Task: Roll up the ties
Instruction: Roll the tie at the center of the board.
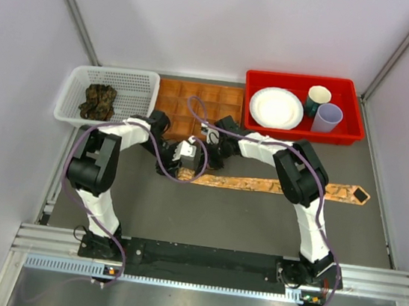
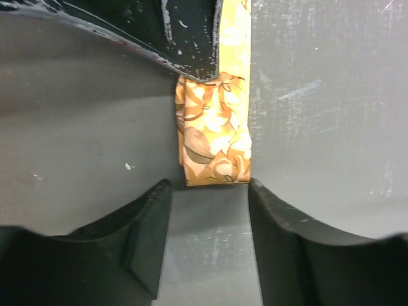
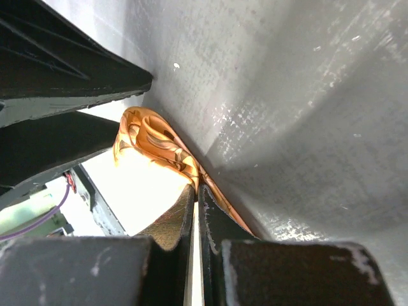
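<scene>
Low over the bench [image 1: 241, 218], both your arms bend inward: left fingers [image 2: 143, 229] spread astride the folded end of the tan-orange tie [image 2: 213, 143], right fingers [image 3: 217, 226] clamped on it.

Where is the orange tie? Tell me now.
In the top view, the orange tie lies across the table, centre to right, on the near side of the red bin.

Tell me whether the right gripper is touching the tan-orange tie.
Touching. The right wrist view shows it plainly: the right gripper is closed, with the tan-orange tie pinched between its fingertips.
</scene>
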Robot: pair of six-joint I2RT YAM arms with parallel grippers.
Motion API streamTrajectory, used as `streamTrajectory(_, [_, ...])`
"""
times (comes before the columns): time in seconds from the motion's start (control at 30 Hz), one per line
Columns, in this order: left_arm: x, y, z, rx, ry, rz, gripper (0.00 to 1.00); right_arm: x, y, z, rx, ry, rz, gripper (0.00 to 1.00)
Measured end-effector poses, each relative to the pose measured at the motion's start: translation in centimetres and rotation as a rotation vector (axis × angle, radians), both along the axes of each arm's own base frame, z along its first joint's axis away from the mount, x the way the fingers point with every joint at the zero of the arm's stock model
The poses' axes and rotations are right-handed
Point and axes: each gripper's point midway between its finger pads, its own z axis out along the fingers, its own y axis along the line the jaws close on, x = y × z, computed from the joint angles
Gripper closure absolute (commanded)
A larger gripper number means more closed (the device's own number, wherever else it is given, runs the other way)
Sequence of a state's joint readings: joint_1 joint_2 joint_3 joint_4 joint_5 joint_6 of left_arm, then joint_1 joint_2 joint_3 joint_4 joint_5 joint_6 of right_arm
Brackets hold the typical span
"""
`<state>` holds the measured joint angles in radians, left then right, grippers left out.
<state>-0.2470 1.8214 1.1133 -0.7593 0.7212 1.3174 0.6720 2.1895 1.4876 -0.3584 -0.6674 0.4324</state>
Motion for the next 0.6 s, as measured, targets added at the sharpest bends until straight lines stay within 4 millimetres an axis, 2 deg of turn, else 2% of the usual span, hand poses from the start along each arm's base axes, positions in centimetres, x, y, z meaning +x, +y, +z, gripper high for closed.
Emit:
streamTrajectory(0.13, [-0.3,-0.2,0.2,-0.015,0.013,0.009,0.49,0.0,0.0,0.0,-0.001,-0.004,0.003,1.00])
streamTrajectory(0.23, [-0.5,-0.6,0.6,-0.030,0.015,0.008,0.43,0.0,0.0,0.0,-0.001,-0.004,0.003,1.00])
streamTrajectory(0.33, [-0.7,-1.0,0.8,-0.037,0.018,0.003,0.42,0.0,0.0,0.0,-0.001,-0.004,0.004,1.00])
streamTrajectory(0.53, [-1.0,-1.5,0.5,-0.020,0.016,-0.008,0.58,0.0,0.0,0.0,0.002,-0.003,0.006,1.00])
streamTrajectory(0.6, [-1.0,-1.5,0.4,-0.013,0.016,-0.006,0.60,-0.1,0.1,0.0,0.003,-0.003,0.009,1.00])
